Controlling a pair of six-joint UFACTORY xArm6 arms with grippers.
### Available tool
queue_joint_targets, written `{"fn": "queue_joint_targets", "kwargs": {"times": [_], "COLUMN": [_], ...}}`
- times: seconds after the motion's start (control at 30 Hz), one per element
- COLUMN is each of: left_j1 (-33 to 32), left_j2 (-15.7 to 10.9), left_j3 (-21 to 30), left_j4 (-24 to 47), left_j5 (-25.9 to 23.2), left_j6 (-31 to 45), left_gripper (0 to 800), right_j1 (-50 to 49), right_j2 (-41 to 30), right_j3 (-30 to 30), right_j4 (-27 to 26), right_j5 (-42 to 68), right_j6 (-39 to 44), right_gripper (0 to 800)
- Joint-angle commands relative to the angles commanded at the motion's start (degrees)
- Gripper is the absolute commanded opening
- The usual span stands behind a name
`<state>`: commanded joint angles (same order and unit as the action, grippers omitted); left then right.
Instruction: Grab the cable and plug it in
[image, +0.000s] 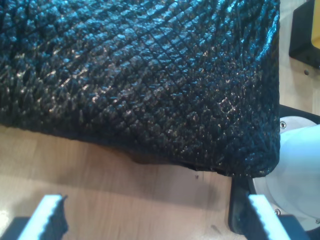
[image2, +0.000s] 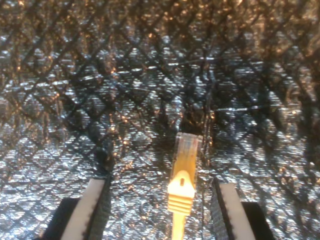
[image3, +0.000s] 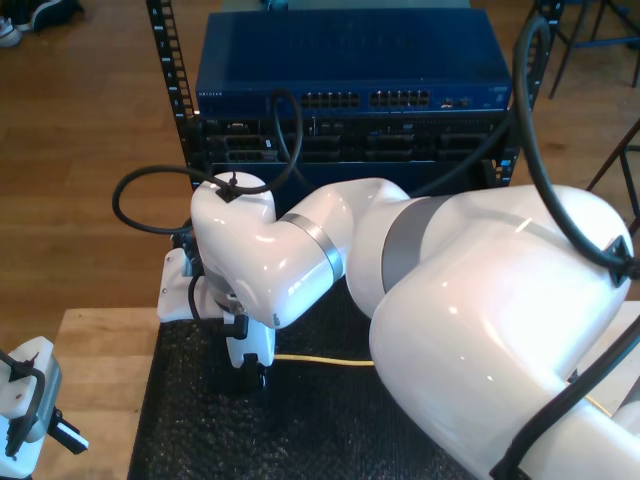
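- A wooden table (image3: 95, 345) carries the scene; its bare top shows at the exterior view's left.
- A black textured mat (image3: 190, 420) lies on it.
- The yellow cable (image3: 320, 360) lies across the mat, its clear plug (image2: 188, 145) flat on it.

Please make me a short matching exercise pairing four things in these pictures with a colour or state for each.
Things:
1. cable
2. mat
3. network switch
4. my second gripper

Colours or states:
A. blue
B. open, astride the plug
C. yellow
D. black and textured

Pairs: 1-C, 2-D, 3-A, 4-B
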<state>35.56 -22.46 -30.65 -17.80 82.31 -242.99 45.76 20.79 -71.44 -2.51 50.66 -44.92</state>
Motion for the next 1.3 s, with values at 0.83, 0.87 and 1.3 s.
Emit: {"fn": "queue_joint_targets", "kwargs": {"times": [0.83, 0.87, 1.3], "left_j1": [0.09, 0.09, 0.09], "left_j2": [0.0, 0.0, 0.0], "left_j3": [-0.09, -0.09, -0.18], "left_j4": [0.0, 0.0, 0.0], "left_j5": [0.18, 0.18, 0.18], "left_j6": [0.0, 0.0, 0.09], "left_gripper": [800, 800, 800], "right_j1": [-0.09, 0.0, 0.0], "right_j2": [-0.09, 0.0, -0.09], "right_j3": [0.26, 0.26, 0.35], "right_j4": [-2.99, -2.99, -2.99], "right_j5": [0.0, 0.0, 0.09], "right_j6": [1.93, 1.93, 2.02], "right_gripper": [350, 343, 310]}}
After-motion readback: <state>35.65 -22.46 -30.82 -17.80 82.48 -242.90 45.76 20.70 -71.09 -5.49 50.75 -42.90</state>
